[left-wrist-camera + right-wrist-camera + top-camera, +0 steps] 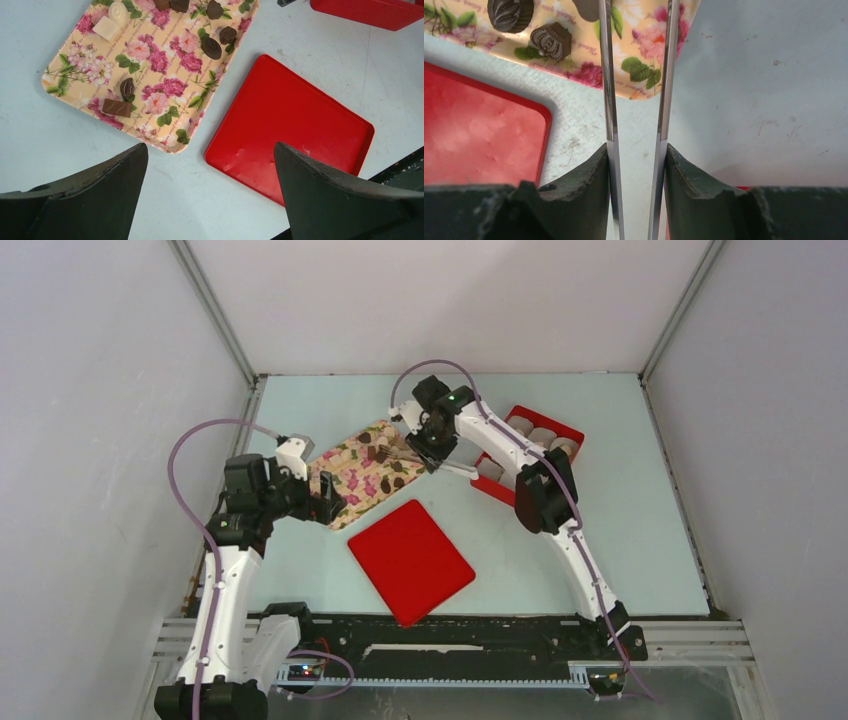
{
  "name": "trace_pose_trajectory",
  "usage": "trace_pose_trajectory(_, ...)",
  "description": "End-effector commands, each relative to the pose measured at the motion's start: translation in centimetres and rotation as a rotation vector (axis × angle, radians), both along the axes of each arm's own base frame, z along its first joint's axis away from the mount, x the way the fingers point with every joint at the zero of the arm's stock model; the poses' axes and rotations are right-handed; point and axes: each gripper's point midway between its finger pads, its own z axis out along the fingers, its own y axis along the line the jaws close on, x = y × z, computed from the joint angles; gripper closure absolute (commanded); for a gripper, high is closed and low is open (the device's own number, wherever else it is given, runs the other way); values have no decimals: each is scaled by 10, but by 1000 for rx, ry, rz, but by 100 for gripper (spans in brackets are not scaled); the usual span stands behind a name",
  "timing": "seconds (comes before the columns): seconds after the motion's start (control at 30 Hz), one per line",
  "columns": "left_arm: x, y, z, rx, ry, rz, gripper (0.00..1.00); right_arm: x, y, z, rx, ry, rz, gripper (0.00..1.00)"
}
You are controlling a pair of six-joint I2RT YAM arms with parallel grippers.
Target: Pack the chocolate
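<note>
Evidently the picking step is in hand: the right end effector is clamped on slim metal tongs, whose blades reach over the flowered tray, tips out of view. The chocolate lies scattered on that tray, toward ten o'clock on the surface. The left end effector hovers, fingers wide apart. Next, probably: pinch one piece gently and carry it to the red box at two o'clock.

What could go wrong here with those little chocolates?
1. The right fingers squeeze thin metal tongs; a small chocolate might slip from the smooth blades.
2. The carry from the flowered tray to the red box crosses bare table, so a drop would probably land there.
3. The paper cups look light; the tongs might tip one.
</note>
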Motion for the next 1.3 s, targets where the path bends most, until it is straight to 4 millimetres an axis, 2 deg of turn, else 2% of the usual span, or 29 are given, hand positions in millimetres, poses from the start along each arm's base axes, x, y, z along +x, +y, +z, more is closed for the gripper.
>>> trace_pose_trajectory(0.0,3,1,7,2,-43,-4,0,-4,6,71,101,-102,21,72)
trace_pose_trajectory(0.17,4,1,7,0,-41,-5,0,-13,4,104,150,-133,25,73)
trace_pose_trajectory(0.37,4,0,6,-1,-42,-9,0,-27,-11,115,146,-142,20,73)
trace_pose_trajectory(0.53,5,0,5,-5,-36,-12,0,-34,-36,129,143,-169,-4,74)
trace_pose_trajectory(0.73,9,-2,3,-20,-19,-18,0,-38,-97,133,110,-187,-110,74)
trace_pose_trajectory(0.83,12,-4,3,-34,-4,-20,0,-40,-138,139,118,-203,-193,74)
trace_pose_trajectory(1.0,17,-6,3,-50,21,-25,0,-48,-195,134,118,-200,-317,74)
trace_pose_trajectory(1.17,21,-7,4,-59,38,-28,0,-49,-234,127,130,-189,-418,73)
trace_pose_trajectory(1.27,22,-8,4,-61,42,-30,0,-49,-246,119,124,-173,-445,73)
